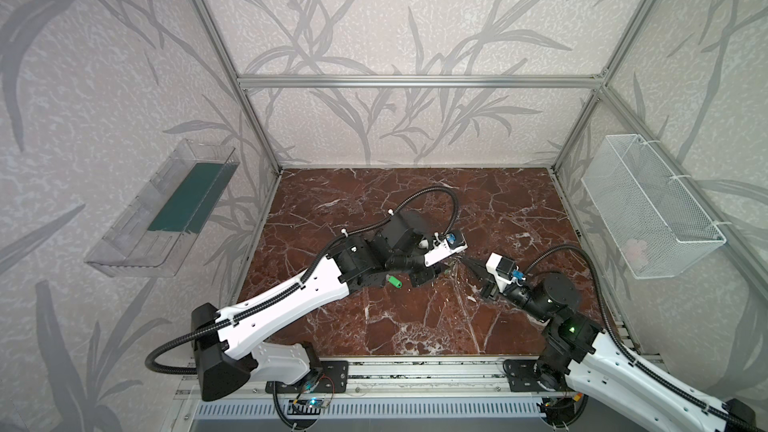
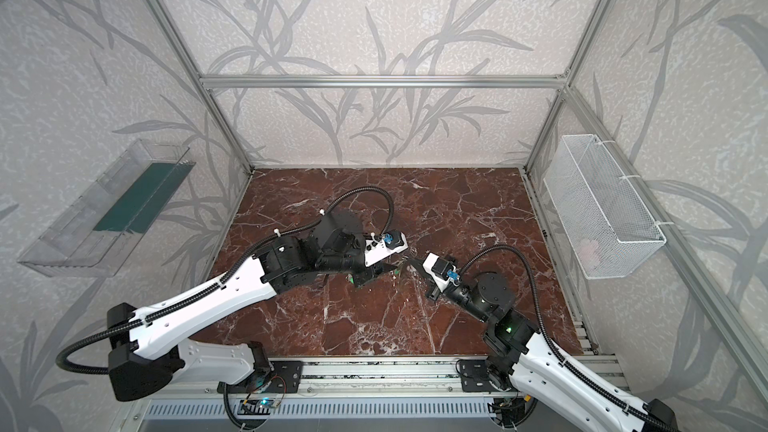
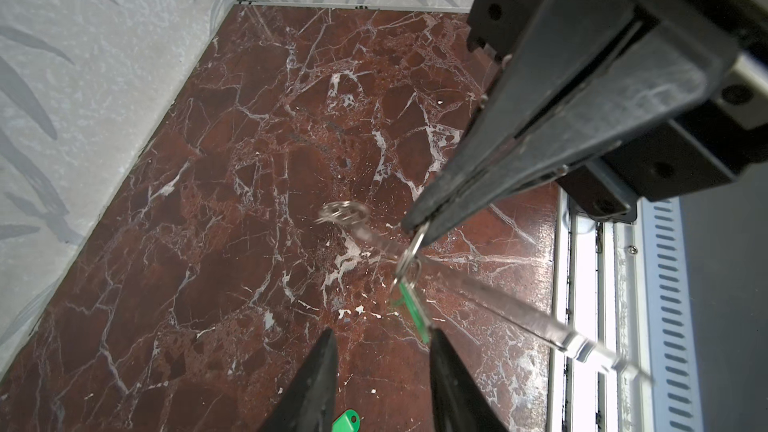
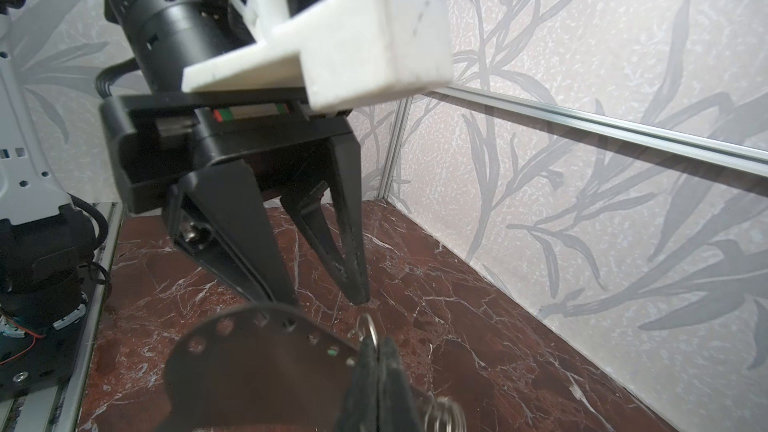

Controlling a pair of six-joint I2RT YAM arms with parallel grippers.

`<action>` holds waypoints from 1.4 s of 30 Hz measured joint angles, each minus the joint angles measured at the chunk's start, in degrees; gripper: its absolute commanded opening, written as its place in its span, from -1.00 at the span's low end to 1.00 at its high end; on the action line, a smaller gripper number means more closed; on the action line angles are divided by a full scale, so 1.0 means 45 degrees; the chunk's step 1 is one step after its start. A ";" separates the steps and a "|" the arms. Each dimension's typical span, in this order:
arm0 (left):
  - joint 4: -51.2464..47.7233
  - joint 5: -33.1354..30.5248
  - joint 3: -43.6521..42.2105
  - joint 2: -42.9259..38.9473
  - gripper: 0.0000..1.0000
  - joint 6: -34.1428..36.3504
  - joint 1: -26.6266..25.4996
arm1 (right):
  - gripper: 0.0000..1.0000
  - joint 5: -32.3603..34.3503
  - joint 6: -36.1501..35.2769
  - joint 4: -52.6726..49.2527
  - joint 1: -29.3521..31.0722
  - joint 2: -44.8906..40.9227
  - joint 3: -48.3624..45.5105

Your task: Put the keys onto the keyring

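Observation:
The keyring (image 4: 249,367), a flat grey plate with holes along its curved edge, is held above the marble by my right gripper (image 4: 378,351), which is shut on it beside a metal ring (image 4: 368,330). In the left wrist view the plate is a blurred streak (image 3: 519,313). A green key (image 3: 411,309) hangs on small rings just below the right gripper's tips (image 3: 415,230). My left gripper (image 3: 384,342) is open, and the hanging key's lower end lies against the inner side of one finger (image 3: 446,367). A second green key (image 1: 394,282) lies on the table under the left arm.
In both top views the two grippers meet tip to tip over the middle of the red marble table (image 1: 415,326). A clear bin (image 1: 166,218) hangs on the left wall and a white mesh basket (image 1: 652,209) on the right wall. Aluminium rails (image 1: 415,371) run along the front edge.

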 measured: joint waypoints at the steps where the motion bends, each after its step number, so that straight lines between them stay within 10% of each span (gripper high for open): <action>1: 0.0272 0.0117 -0.0238 -0.0121 -0.27 -0.0204 0.0000 | -1.00 0.0010 0.0034 0.0087 0.0000 0.0024 0.0000; 13: 0.2880 0.1078 -0.1957 -0.0398 -0.33 -0.1821 0.0000 | -1.00 0.0112 0.0359 0.0787 0.0000 0.0291 0.0000; 32: 0.4148 0.1005 -0.1933 0.0219 -1.00 -0.1724 0.0117 | -1.00 0.0306 0.0937 0.1705 0.0000 0.0588 -0.0282; 39: 0.4245 0.1865 -0.1797 0.0345 -1.00 -0.1525 0.0321 | -1.00 0.0301 0.1098 0.2288 0.0005 0.0617 -0.0505; 42: 0.4269 0.2050 -0.1797 0.0350 -0.67 -0.1423 0.0359 | -1.00 0.0282 0.1098 0.2380 0.0000 0.0491 -0.0602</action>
